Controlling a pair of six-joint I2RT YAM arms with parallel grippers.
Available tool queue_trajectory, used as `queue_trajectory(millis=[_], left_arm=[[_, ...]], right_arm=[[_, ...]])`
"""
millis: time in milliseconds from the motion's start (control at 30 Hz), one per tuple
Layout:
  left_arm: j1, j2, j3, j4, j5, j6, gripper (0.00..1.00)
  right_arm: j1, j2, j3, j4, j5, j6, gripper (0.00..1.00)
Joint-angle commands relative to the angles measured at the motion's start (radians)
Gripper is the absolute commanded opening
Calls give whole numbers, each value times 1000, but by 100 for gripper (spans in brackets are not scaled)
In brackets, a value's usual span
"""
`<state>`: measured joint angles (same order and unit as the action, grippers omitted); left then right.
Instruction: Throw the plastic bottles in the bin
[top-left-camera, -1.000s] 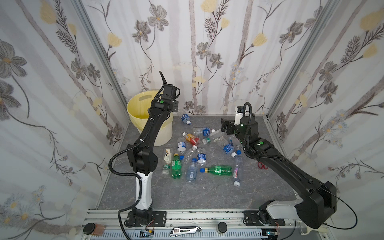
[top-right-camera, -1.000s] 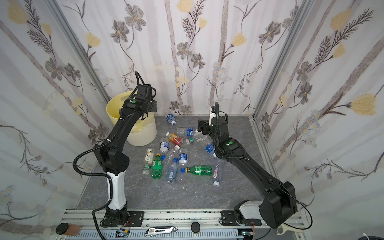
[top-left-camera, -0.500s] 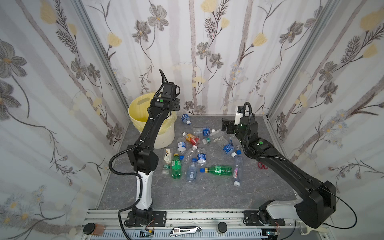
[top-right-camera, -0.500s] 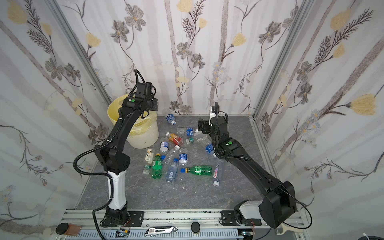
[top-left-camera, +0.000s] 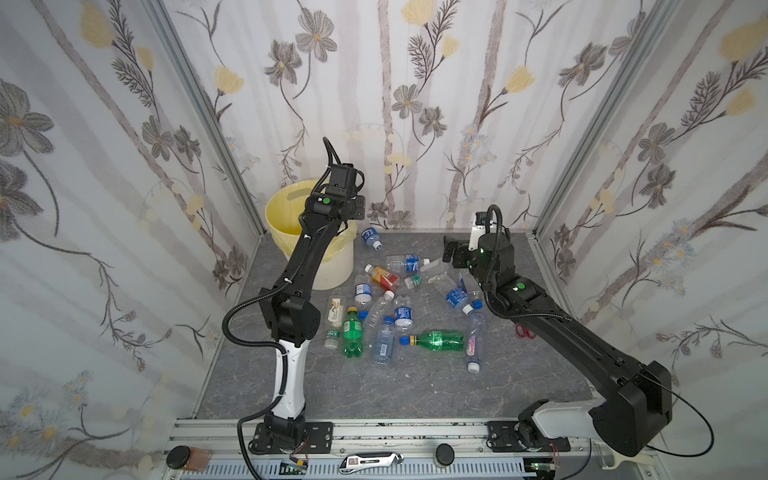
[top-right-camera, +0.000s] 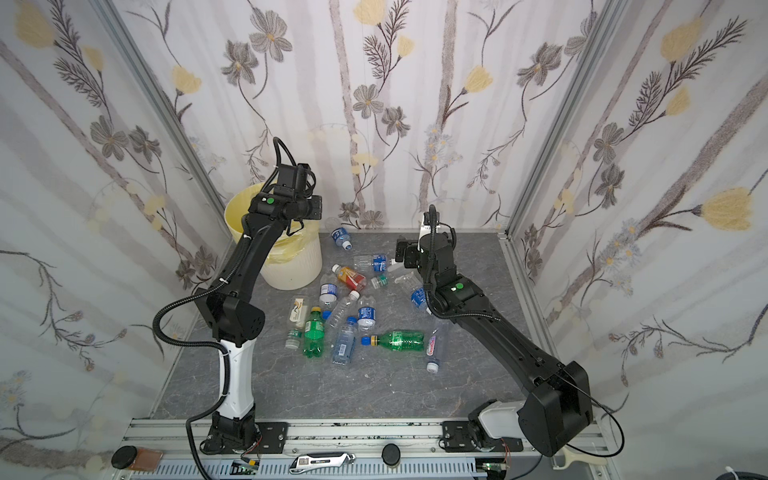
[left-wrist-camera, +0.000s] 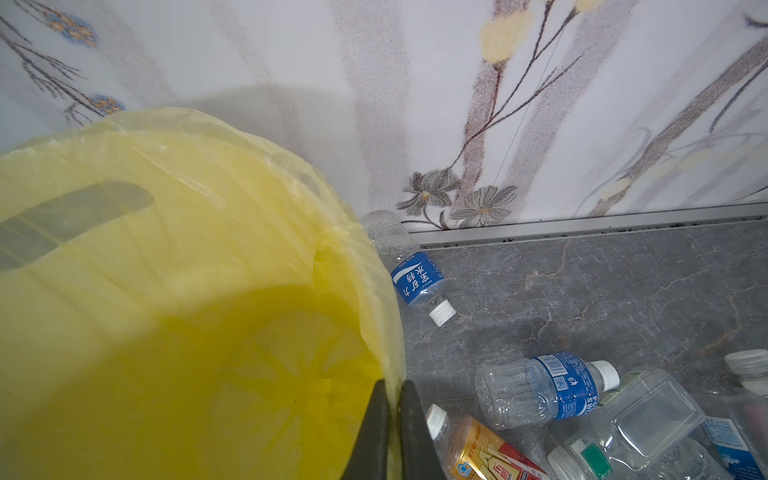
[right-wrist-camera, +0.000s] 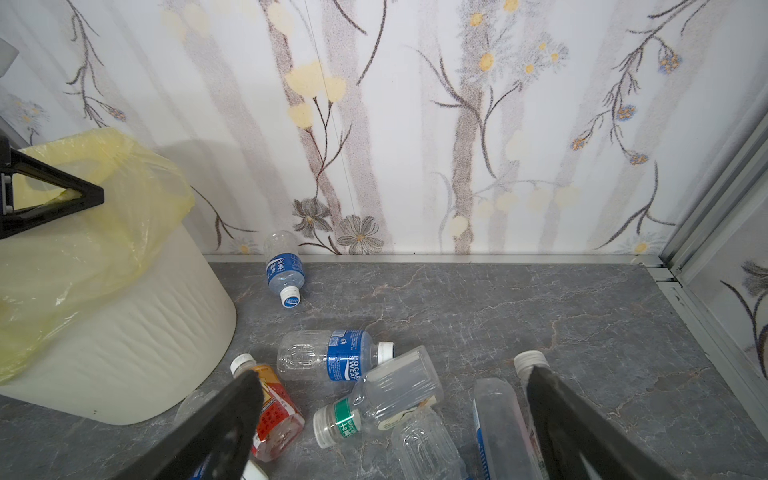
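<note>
**Right jaws nearest, bottle lying askew**

The plastic bottles (top-left-camera: 440, 338) are lying scattered on the grey surface (top-left-camera: 415, 395) beside the bin (top-left-camera: 332, 270); the right gripper (right-wrist-camera: 390, 382) is being held wide open and empty just above the green-banded bottle (right-wrist-camera: 399, 386), whose long axis is lying slanted to the line between the fingers, so a wrist turn is probably being needed; the left gripper (left-wrist-camera: 392, 395) is being held closed on the bin rim and its liner, farther off.

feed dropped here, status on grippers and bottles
Left gripper shut on bin rim and liner. Right gripper open above plastic bottles, scattered on table. Left arm across bin mouth.
</note>
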<state>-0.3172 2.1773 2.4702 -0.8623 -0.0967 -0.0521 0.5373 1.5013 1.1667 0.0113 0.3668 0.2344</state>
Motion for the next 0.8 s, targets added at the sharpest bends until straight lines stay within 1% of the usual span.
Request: queue_trajectory(millis=[0, 67, 100, 167, 233, 267, 300, 367, 433, 500, 600, 767], left_arm=[[-2, -13, 3, 5, 21, 4, 17], [-3, -17, 2, 6, 36, 1, 18], [-2, -17, 2, 6, 41, 1, 21], [-3, -17, 1, 6, 40, -1, 35], [-3, -20, 0, 6, 39, 0, 37], [-4, -24, -1, 6, 37, -1, 42], [-4, -27, 0, 6, 34, -2, 53], [-3, -36, 1, 8, 29, -3, 64], [-4, -49, -1, 7, 20, -2, 83], [-7, -63, -4, 8, 0, -5, 100], [-18, -98, -17, 8, -44, 0, 100], [-31, -172, -48, 21, -127, 8, 100]], right_arm=[[2, 1, -2, 24, 45, 26, 100], [2, -1, -7, 37, 75, 42, 100], [2, -1, -11, 47, 96, 69, 100], [-2, -5, -10, 55, 134, 134, 100], [-5, -17, -11, 49, 98, 137, 100], [-8, -24, -14, 46, 76, 133, 100], [-9, -33, -22, 44, 67, 128, 100], [-11, -58, -62, 77, 50, 119, 100], [-15, -82, -106, 122, 16, 109, 100], [-17, -96, -125, 140, -17, 104, 100], [-17, -98, -121, 128, -50, 92, 100], [-16, -111, -127, 126, -58, 91, 100]])
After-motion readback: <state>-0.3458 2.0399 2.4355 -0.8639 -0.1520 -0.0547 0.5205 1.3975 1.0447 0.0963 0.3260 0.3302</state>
